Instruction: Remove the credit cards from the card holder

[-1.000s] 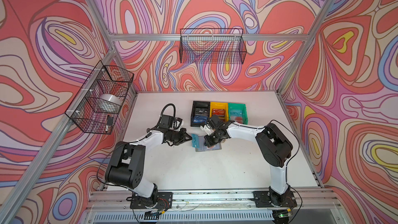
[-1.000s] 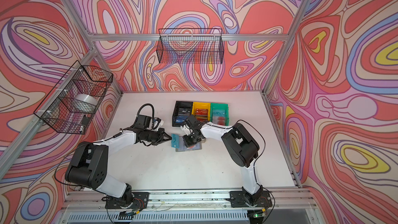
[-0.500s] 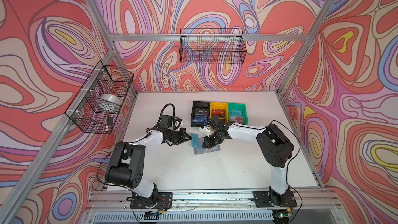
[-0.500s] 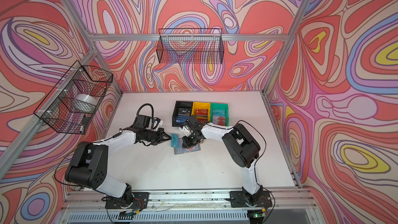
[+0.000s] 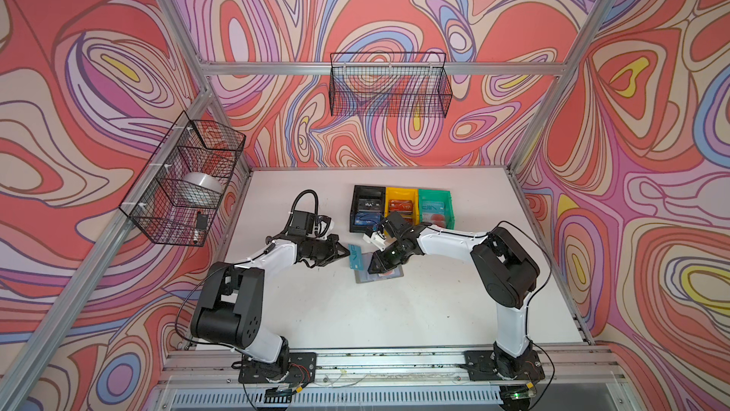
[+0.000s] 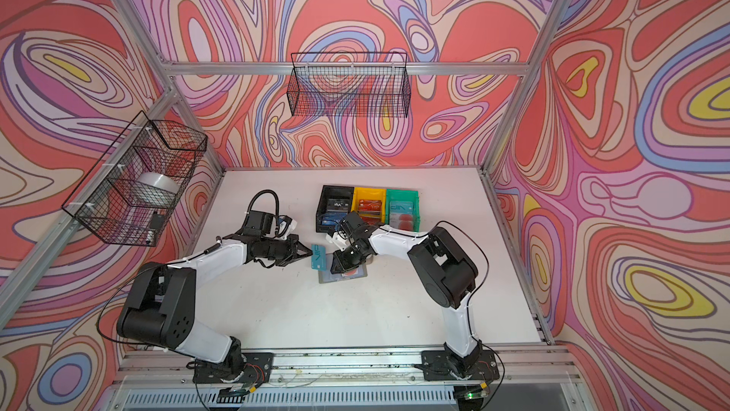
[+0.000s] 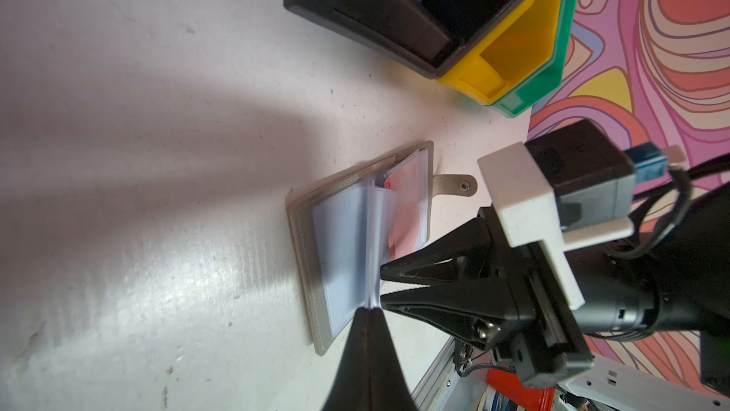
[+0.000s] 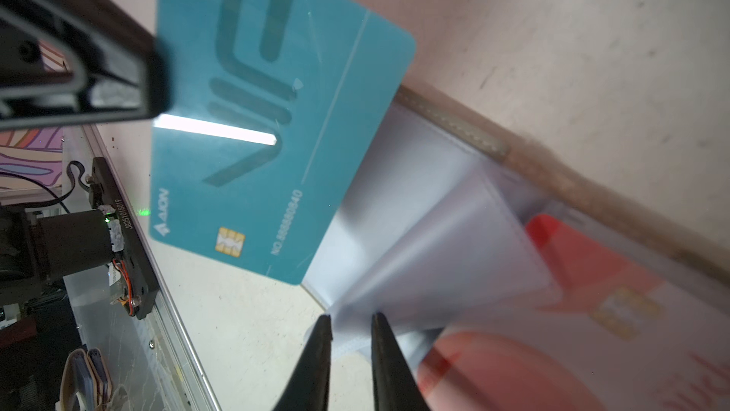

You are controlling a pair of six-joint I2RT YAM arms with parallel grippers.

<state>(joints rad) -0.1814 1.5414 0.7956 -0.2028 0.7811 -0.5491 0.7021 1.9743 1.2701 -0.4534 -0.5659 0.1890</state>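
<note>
The grey card holder (image 5: 365,276) (image 6: 328,278) lies open on the white table, its clear sleeves (image 7: 339,247) (image 8: 414,191) fanned up. A red-and-white card (image 7: 403,215) (image 8: 584,270) sits in a sleeve on its right half. My left gripper (image 5: 348,256) (image 6: 311,253) (image 7: 367,312) is shut on the edge of a light blue VIP card (image 5: 356,257) (image 6: 318,258) (image 8: 268,132), held clear of the holder at its left side. My right gripper (image 5: 371,268) (image 6: 333,268) (image 7: 381,282) (image 8: 347,320) is low over the holder's spine. Its jaws stand a little apart, with a loose sleeve edge at the tips.
Black (image 5: 352,211), yellow (image 5: 401,190) and green (image 5: 434,191) bins stand in a row just behind the holder, with cards inside. Wire baskets hang on the back wall (image 5: 389,89) and the left wall (image 5: 185,180). The table's metal front rail (image 8: 118,330) runs close by.
The right gripper's jaws have parted from shut to slightly open, and it has shifted a little toward the holder's left half. The left gripper still holds the light blue card in the same place.
</note>
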